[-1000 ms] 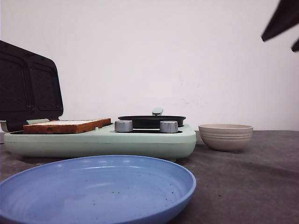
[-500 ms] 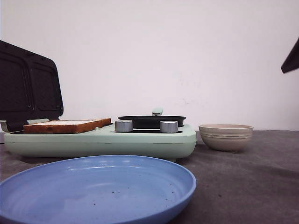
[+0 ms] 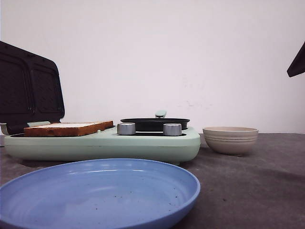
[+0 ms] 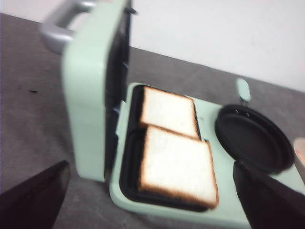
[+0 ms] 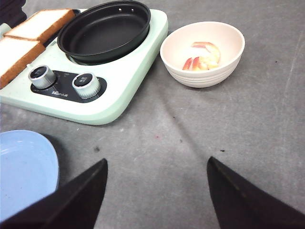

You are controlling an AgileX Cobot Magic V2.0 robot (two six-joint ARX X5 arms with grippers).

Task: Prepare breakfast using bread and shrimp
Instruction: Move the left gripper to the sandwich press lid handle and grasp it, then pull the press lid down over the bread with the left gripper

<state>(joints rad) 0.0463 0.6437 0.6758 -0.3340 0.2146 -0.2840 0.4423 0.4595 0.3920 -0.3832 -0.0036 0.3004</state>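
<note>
Two untoasted bread slices (image 4: pixel 177 164) lie side by side in the black tray of the mint-green cooker (image 4: pixel 119 191); the front view shows one slice's edge (image 3: pixel 66 129), and the right wrist view a corner (image 5: pixel 19 52). Pale pink shrimp (image 5: pixel 202 59) lie in the beige ribbed bowl (image 5: pixel 233 47), which stands right of the cooker (image 3: pixel 230 140). My left gripper (image 4: pixel 151 172) is open and empty above the bread. My right gripper (image 5: pixel 156 162) is open and empty over bare table, short of the bowl; only a dark tip (image 3: pixel 298 62) shows at the front view's right edge.
The cooker's lid (image 3: pixel 28 90) stands open at the left. A black round pan (image 3: pixel 155 124) sits on the cooker above two silver knobs (image 5: pixel 86 85). A blue plate (image 3: pixel 95 195) lies at the table's front. The table is grey (image 5: pixel 214 138).
My right arm has drawn away to the right and mostly left the front view. Bread, bowl and plate have not moved.
</note>
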